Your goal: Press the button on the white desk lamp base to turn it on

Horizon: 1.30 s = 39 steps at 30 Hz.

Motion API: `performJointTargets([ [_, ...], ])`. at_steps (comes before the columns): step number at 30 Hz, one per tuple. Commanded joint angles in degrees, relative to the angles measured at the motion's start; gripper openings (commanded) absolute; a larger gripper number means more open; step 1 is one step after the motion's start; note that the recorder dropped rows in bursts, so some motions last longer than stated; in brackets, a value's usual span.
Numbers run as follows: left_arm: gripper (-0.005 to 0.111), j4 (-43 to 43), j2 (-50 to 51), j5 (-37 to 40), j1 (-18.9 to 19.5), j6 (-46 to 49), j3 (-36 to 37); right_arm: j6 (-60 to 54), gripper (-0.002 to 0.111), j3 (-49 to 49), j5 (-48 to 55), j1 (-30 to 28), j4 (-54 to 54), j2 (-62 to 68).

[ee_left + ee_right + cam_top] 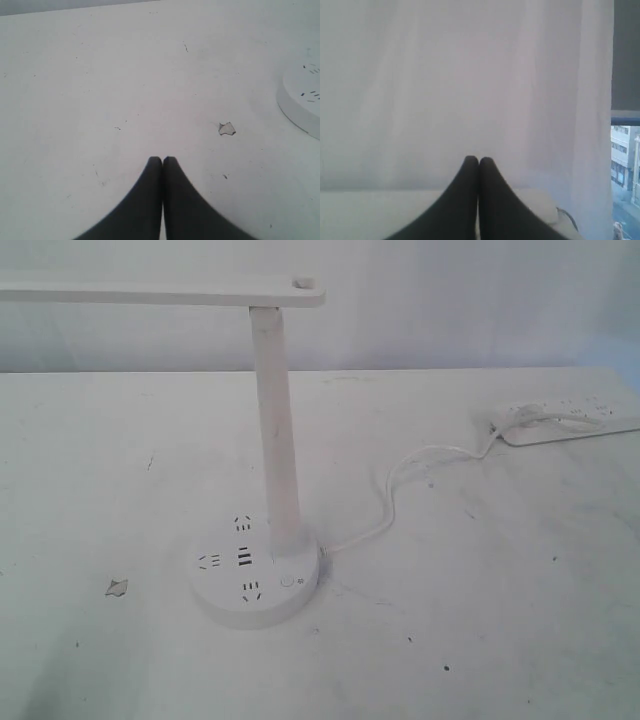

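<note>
Button [287, 580] sits in plain sight on the white desk lamp base [225, 602], beside the white desk lamp [278, 440] post, with a cord [390, 502] trailing to a power strip [570, 420], a scrap [117, 587] lying nearby, and left gripper [162, 161] and right gripper [478, 160] both clenched on nothing, away from it.

My left gripper [162, 160] and right gripper [478, 159] are both matte black. The white desk lamp [272, 410] is plain white all over, and the white desk lamp base [225, 598] is white with dark socket slots. The button [287, 580] is white with a thin grey ring. The surface [480, 620] is off-white, speckled with small dark marks. The cord [390, 495] and power strip [570, 425] are white.
</note>
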Motion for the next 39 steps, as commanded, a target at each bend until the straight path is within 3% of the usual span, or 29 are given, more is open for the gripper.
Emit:
performJointTargets([
  [1,0.000,-0.26,0.06,-0.14,0.13,0.00,0.11,8.80,0.000,0.11,-24.97,0.10,6.05,-0.34],
  [2,0.000,-0.26,0.06,-0.14,0.13,0.00,0.11,11.90,0.000,0.11,-27.70,0.10,12.21,-0.34],
  [4,0.000,-0.26,0.06,-0.14,0.13,0.00,0.11,12.73,0.000,-5.43,-22.68,0.10,26.31,2.93],
  [10,0.000,-0.26,0.06,-0.14,0.13,0.00,0.11,15.35,0.000,-24.20,-8.70,0.10,15.04,22.85],
  [12,0.000,-0.26,0.06,-0.14,0.13,0.00,0.11,19.81,0.000,-30.63,-0.92,0.10,11.75,30.09],
  [13,0.000,-0.26,0.06,-0.14,0.13,0.00,0.11,23.00,0.000,-36.02,8.82,0.10,10.62,36.55],
  [17,0.000,-0.26,0.06,-0.14,0.13,0.00,0.11,21.26,0.000,-40.65,26.05,0.10,11.15,47.26],
  [22,0.000,-0.26,0.06,-0.14,0.13,0.00,0.11,4.49,0.000,-39.82,37.43,2.47,21.25,61.07],
  [24,0.000,-0.26,0.06,-0.14,0.13,0.00,0.11,-15.98,0.000,-39.82,42.03,5.05,38.05,69.52],
  [25,0.000,-0.26,0.06,-0.14,0.13,0.00,0.11,-31.07,0.000,-39.82,47.08,5.80,49.79,74.36],
  [27,0.000,-0.26,0.06,-0.14,0.13,0.00,0.11,-49.27,0.000,-39.82,57.07,6.25,64.68,81.46],
  [30,0.000,-0.26,0.06,-0.14,0.13,0.00,0.11,-56.24,0.000,-40.25,63.23,6.27,78.62,90.35],
  [33,0.000,-0.26,0.06,-0.14,0.13,0.00,0.11,-58.89,0.000,-42.02,65.25,6.50,79.40,96.52],
  [39,0.000,-0.26,0.06,-0.14,0.13,0.00,0.11,-59.09,0.000,-48.61,65.48,15.05,79.40,106.51],
])
